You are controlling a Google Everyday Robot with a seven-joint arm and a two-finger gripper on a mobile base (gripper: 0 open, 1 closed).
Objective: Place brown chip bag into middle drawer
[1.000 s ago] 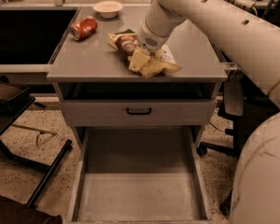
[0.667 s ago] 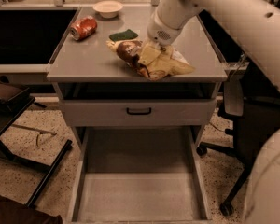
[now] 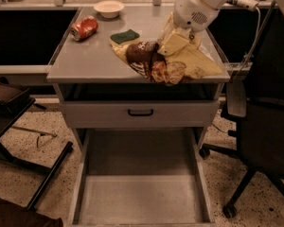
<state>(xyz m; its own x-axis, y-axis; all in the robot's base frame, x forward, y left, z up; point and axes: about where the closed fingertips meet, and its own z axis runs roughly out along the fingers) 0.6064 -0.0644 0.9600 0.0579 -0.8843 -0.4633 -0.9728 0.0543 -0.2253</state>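
The brown chip bag [image 3: 166, 64] is crinkled, dark brown and cream-yellow. It hangs above the front right of the grey tabletop [image 3: 90, 60], and its lower edge overhangs the table's front edge. My gripper [image 3: 176, 40] comes down from the upper right and is shut on the bag's top part. The middle drawer [image 3: 141, 200] is pulled out below the table, a wide shallow grey tray with a bare floor. It sits low and in front of the bag.
A red soda can [image 3: 84, 27], a white bowl [image 3: 109, 7] and a green sponge [image 3: 124, 35] sit on the back left of the tabletop. A closed drawer front with a black handle [image 3: 140, 112] is under the top. A black office chair [image 3: 265, 126] stands at the right.
My gripper has lifted the chip bag and carried it right and toward the table's front edge. The green sponge, hidden a second ago, is now uncovered behind the bag.
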